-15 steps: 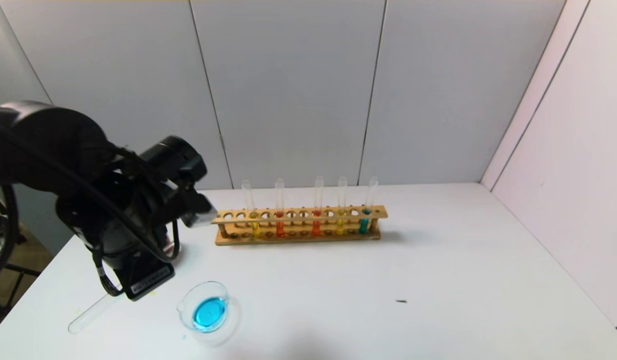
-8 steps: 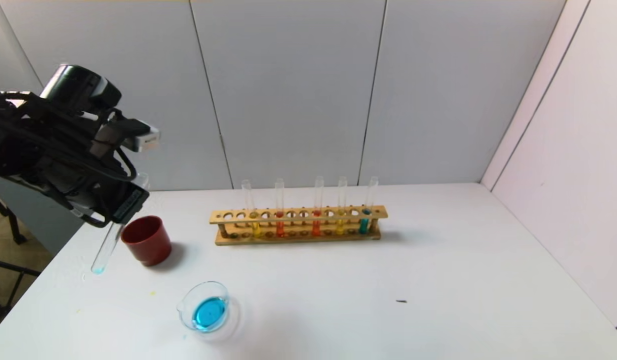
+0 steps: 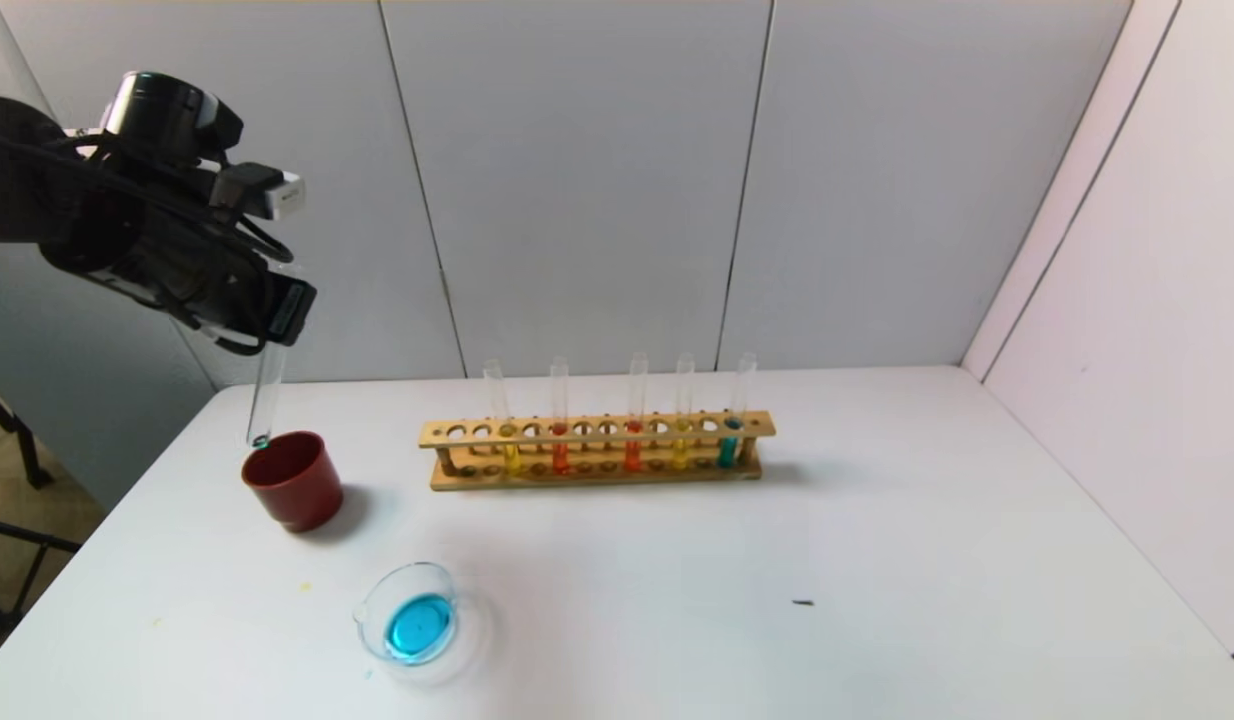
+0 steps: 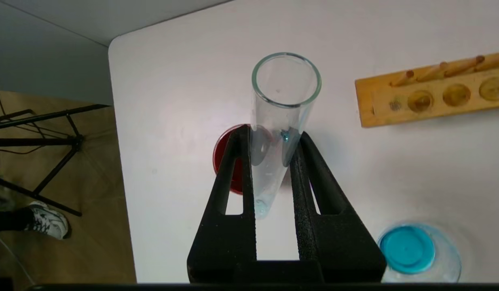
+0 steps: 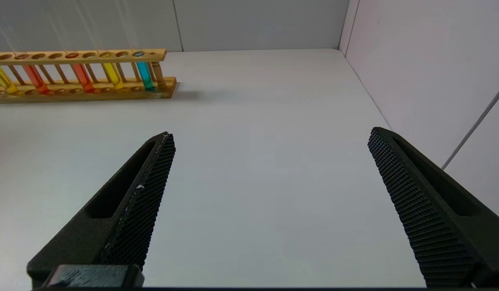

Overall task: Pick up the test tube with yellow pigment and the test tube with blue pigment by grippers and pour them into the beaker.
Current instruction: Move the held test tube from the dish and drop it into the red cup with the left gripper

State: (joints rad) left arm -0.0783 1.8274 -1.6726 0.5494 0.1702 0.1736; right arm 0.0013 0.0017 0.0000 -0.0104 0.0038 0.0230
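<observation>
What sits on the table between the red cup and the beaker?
Nothing: in the head view, only bare white table lies between the red cup and the beaker.

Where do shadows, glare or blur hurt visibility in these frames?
Head view: soft shadows right of the wooden rack and red cup; the held empty tube is faint against the grey wall. Left wrist view: bright sheen on the table beside the left tool; beaker looks slightly soft. Right wrist view: open right tool sharp, even light, tube tops wash out.
</observation>
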